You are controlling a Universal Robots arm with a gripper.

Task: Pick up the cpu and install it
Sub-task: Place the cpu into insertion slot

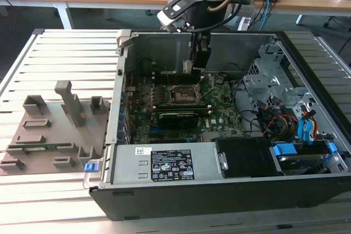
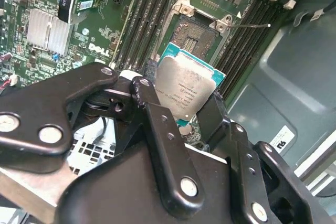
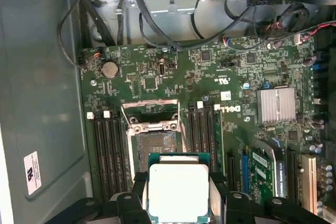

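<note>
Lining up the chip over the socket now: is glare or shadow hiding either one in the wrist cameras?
First wrist view: glare washes the top of the chip pale; the socket is evenly lit. Second wrist view: the chip has only a soft sheen; the socket looks darker but plain to see.

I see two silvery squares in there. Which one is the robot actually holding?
The smooth cpu with the teal rim, between the fingers; the ribbed heatsink sits on the board.
</note>
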